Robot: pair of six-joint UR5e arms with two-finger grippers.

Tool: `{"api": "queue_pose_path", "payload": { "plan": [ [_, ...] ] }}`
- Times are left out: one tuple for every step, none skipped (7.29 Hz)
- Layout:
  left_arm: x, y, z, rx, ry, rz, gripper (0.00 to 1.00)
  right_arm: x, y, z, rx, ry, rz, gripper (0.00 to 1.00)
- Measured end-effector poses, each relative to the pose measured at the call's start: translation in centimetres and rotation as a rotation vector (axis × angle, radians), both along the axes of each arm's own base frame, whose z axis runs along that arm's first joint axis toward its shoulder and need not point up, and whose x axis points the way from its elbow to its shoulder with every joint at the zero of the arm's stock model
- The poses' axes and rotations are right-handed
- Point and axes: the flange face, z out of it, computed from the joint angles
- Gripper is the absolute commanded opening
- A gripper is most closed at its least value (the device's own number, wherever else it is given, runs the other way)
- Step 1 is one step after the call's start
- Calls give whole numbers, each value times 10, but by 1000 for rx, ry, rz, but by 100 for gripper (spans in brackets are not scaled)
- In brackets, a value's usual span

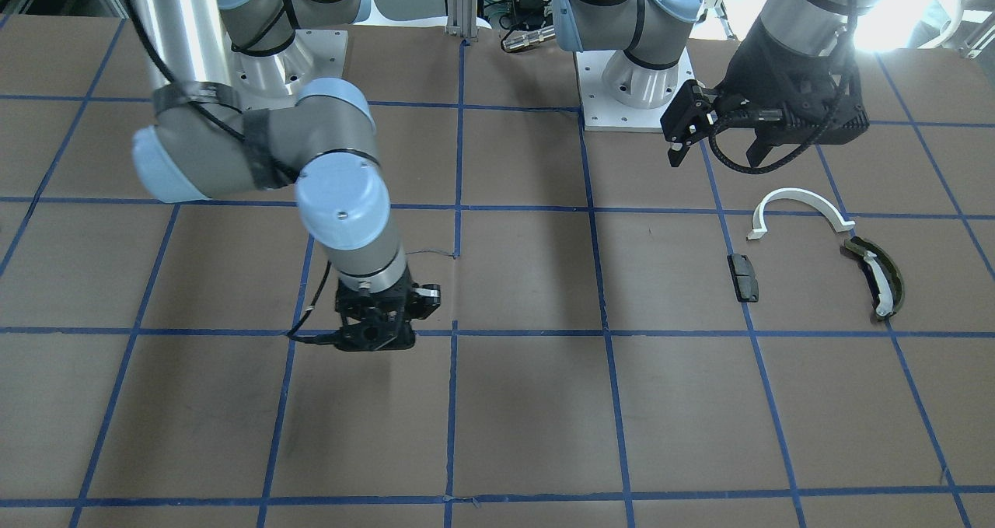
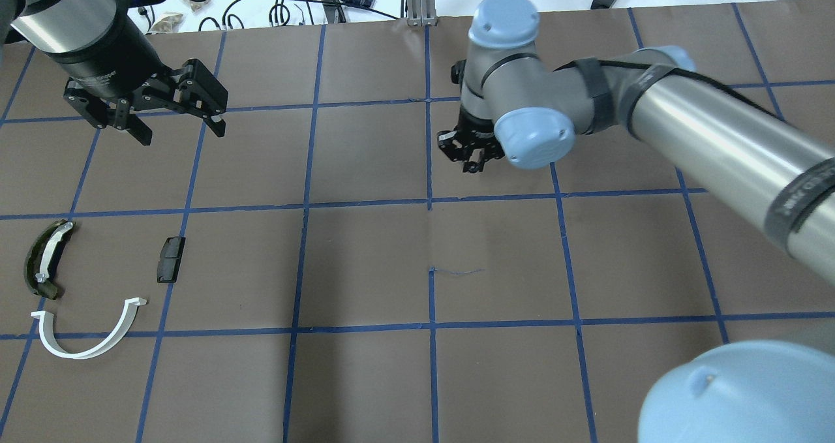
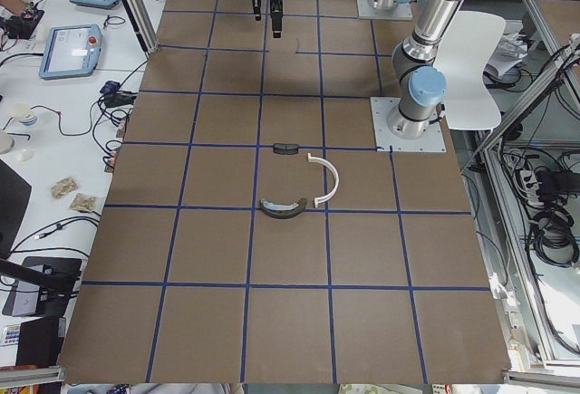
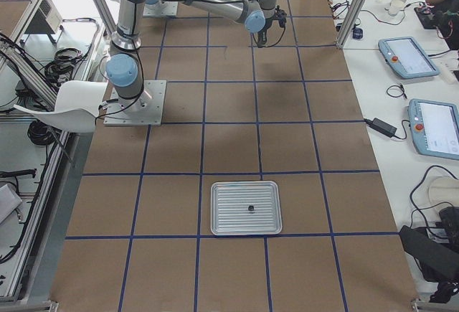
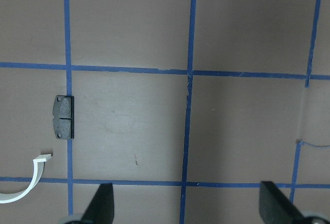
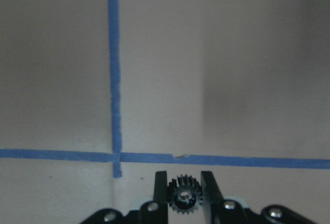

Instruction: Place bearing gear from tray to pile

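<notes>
My right gripper point(image 6: 183, 183) is shut on a small black bearing gear point(image 6: 181, 202), held between its fingers above the brown table near a blue tape crossing. It also shows near the table's middle in the overhead view point(image 2: 466, 162) and the front-facing view point(image 1: 373, 341). The pile lies on my left side: a white half-ring arc point(image 2: 85, 345), an olive-green curved piece with white insert point(image 2: 45, 257) and a small black block point(image 2: 169, 258). My left gripper point(image 2: 179, 130) hangs open and empty above the table, beyond the pile. The silver tray point(image 4: 246, 190) lies far off at the table's right end.
A small dark part point(image 4: 250, 207) lies on the tray. Blue tape lines grid the brown table. The black block point(image 5: 64, 117) and an end of the white arc point(image 5: 31, 183) show below my left wrist. Cables and devices lie beyond the table's far edge.
</notes>
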Motion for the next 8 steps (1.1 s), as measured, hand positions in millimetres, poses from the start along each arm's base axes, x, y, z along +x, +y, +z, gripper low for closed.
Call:
{"api": "queue_pose_path", "payload": {
  "plan": [
    [0,0,0,0,0,-1,100,28,16,-25,-4,-3,-22,25],
    [0,0,0,0,0,-2,100,38,28,-48,-7,-3,-27,99],
    [0,0,0,0,0,-3,100,40,34,-62,-15,0,-24,100],
    [1,0,0,1,0,-5,100,36,33,-62,-26,4,-24,100],
    [1,0,-1,1,0,-6,100,24,24,-51,-38,5,-18,100],
    [1,0,-1,3,0,-5,100,-4,6,-27,-42,11,2,100],
    [2,0,-2,4,0,-5,100,-51,-16,4,-30,20,39,100],
    [1,-1,-4,7,4,-5,100,-112,-35,32,-22,34,76,100]
  ]
}}
